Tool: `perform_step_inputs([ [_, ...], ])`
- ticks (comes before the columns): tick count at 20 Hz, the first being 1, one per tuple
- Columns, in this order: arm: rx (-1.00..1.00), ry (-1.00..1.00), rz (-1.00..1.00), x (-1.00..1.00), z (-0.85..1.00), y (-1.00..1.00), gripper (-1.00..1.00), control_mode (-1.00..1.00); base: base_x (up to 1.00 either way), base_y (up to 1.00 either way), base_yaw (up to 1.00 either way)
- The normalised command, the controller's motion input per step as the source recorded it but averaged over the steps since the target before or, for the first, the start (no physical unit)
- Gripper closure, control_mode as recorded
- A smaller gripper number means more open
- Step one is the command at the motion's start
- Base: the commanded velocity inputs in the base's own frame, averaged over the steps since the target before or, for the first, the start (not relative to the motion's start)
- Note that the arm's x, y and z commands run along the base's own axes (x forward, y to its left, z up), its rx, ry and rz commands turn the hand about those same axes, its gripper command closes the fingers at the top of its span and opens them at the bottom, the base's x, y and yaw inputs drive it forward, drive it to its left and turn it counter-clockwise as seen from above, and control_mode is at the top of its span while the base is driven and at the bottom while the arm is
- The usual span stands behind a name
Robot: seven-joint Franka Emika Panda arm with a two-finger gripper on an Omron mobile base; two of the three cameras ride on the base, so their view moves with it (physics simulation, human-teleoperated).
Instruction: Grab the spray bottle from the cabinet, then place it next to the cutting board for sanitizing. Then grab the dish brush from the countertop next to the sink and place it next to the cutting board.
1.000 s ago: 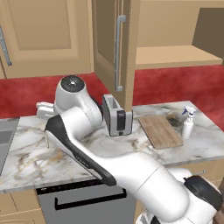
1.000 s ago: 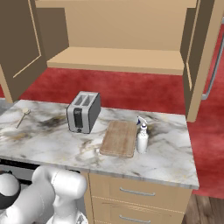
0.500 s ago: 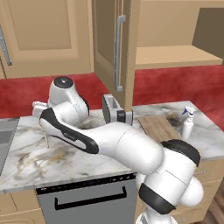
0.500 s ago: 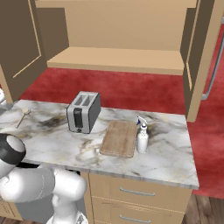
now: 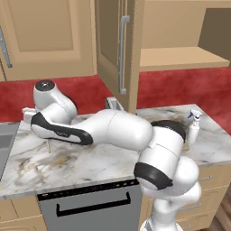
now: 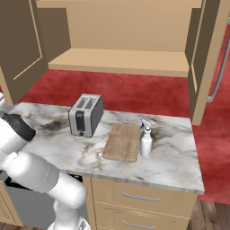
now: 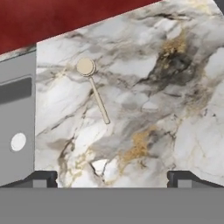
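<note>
The dish brush (image 7: 95, 89) lies flat on the marble countertop (image 7: 175, 109), with its round pale head toward the red wall and close to the grey sink (image 7: 17, 127). My gripper (image 7: 116, 179) hovers above it, open, with nothing between the fingertips (image 7: 41, 178); the brush lies ahead of them and slightly left. Its head (image 6: 26, 114) peeks out past my arm at the counter's left end. The spray bottle (image 6: 145, 139) stands upright against the right edge of the cutting board (image 6: 122, 141). The cabinet (image 6: 121, 60) is open, its shelf bare.
A silver toaster (image 6: 85, 114) stands left of the board. The open cabinet door (image 5: 117, 49) with its grey bar handle hangs over the counter's back. My arm stretches low across the countertop (image 5: 90, 162) toward the sink (image 5: 4, 140). A dishwasher front (image 5: 90, 207) sits below.
My arm has swung left and stretched low over the counter toward the sink, bringing the hand above the dish brush. The spray bottle, board and toaster have not moved.
</note>
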Motion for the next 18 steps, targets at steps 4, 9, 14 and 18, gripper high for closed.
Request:
perform_step_inputs([
  [4,-0.10,0.00,-0.24,0.00,-0.18,0.27,-1.00,-1.00,0.00,0.00,0.00],
  [9,-0.04,-0.01,-0.29,0.09,-0.20,0.04,-1.00,-1.00,0.00,0.00,0.00],
  [14,0.00,0.01,-0.16,0.33,-0.13,0.01,-1.00,-1.00,0.00,0.00,0.00],
  [18,0.00,0.05,0.02,0.39,-0.08,-0.09,-1.00,-1.00,0.00,0.00,0.00],
])
